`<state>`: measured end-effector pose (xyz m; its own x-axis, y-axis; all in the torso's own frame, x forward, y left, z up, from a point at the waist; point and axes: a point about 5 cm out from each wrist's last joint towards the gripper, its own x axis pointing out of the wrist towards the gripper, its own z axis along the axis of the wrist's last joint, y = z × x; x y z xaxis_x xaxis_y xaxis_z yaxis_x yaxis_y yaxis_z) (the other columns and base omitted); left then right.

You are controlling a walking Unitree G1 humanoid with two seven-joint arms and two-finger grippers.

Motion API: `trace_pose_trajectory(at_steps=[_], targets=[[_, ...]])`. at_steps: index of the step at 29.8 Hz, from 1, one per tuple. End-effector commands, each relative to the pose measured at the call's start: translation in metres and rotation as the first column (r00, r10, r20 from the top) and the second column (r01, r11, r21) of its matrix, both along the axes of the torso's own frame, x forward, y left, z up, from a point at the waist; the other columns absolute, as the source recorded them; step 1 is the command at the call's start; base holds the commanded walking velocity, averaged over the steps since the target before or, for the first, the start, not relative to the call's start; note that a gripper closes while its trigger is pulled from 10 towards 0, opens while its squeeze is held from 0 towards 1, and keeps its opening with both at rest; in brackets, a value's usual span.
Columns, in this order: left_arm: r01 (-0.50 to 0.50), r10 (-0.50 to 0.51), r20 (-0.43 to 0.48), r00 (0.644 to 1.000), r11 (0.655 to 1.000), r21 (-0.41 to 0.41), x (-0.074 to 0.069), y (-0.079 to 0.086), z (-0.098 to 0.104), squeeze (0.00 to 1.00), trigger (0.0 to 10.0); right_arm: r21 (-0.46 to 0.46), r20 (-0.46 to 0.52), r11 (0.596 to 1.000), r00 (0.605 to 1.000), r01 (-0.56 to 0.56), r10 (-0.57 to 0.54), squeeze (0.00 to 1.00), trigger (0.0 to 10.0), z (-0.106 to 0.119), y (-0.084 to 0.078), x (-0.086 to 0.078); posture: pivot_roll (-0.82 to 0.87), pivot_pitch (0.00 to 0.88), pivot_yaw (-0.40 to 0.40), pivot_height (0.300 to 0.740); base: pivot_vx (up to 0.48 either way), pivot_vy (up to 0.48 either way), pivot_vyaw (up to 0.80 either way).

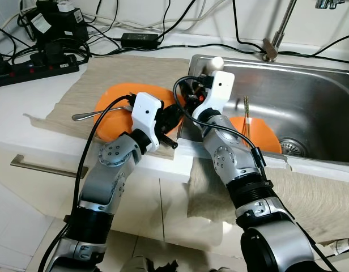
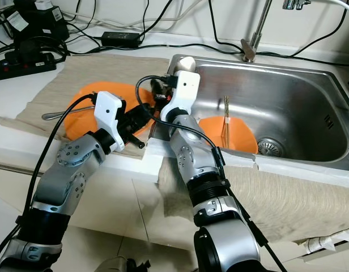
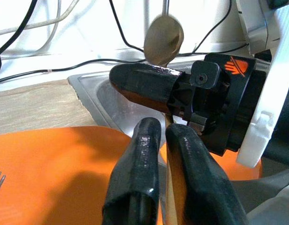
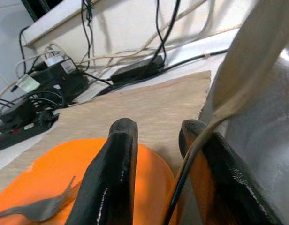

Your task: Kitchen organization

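1. Running along the wall, the white surface (image 1: 27, 122) carries a beige cloth mat (image 1: 115, 73) on the robot's left and a steel sink (image 1: 310, 93) on its right, with a tap (image 1: 275, 42) standing behind the basin.
2. A second beige cloth (image 1: 322, 192) hangs over the front edge below the sink.
3. Black cables, a power strip (image 1: 33, 68) and a power adapter (image 1: 139, 39) crowd the back of the surface by the wall.
4. An orange plate (image 1: 120, 110) lies on the mat, just beside the sink's left rim; a metal fork (image 1: 98, 114) rests across it, its handle sticking out toward the left.
5. Another orange plate (image 1: 259, 133) sits inside the basin near the drain (image 1: 292, 147), with a pair of chopsticks (image 1: 246, 116) lying across it.
6. Both arms reach in over the corner where the first plate meets the sink, and the two grippers are nearly touching there.
7. The left gripper (image 3: 156, 145) hangs over the plate's right edge; in its wrist view the fingers are pressed close together, and a thin stem seems to run between them, though I can't be sure they are pinching it.
8. The right gripper (image 4: 158, 140) sits just above, over the sink rim, its fingers spread, with a pale spoon (image 4: 247, 65) standing against one finger; the bowl of the spoon points up.
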<state>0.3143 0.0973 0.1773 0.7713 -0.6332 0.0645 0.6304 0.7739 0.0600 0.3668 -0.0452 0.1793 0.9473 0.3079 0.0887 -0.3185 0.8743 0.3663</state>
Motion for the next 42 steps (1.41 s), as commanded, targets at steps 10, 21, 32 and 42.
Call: trace_pose_trajectory(at_steps=[10, 21, 32, 42], targets=[[-0.005, 0.004, 0.055, 0.998, 1.0, 0.029, 0.003, 0.001, 0.009, 0.42, 0.0, 0.046, 0.011, 0.999, 1.0, -0.026, 0.026, 0.0, 0.0, 0.01, 0.023, -0.003, 0.09, 0.033, 0.042, 0.74, 0.0, 0.0, 0.0], [-0.049, 0.047, 0.051, 0.998, 0.998, 0.045, 0.008, 0.005, 0.01, 0.16, 0.0, 0.051, 0.028, 0.999, 0.999, -0.018, 0.016, 0.0, 0.0, 0.014, 0.021, -0.003, 0.09, 0.022, 0.041, 0.74, 0.0, 0.0, 0.0], [-0.099, 0.096, 0.041, 0.995, 0.991, 0.091, 0.013, 0.008, 0.007, 0.0, 10.0, 0.051, 0.045, 0.999, 0.999, 0.005, -0.007, 0.0, 0.0, 0.019, 0.016, 0.0, 0.09, 0.018, 0.039, 0.74, 0.0, 0.0, 0.0], [-0.111, 0.108, 0.036, 0.994, 0.988, 0.106, 0.014, 0.009, 0.005, 0.0, 10.0, 0.047, 0.131, 0.996, 0.988, 0.081, -0.086, 0.0, 0.0, 0.047, -0.008, 0.014, 0.09, 0.02, 0.04, 0.74, 0.0, 0.0, 0.0]])
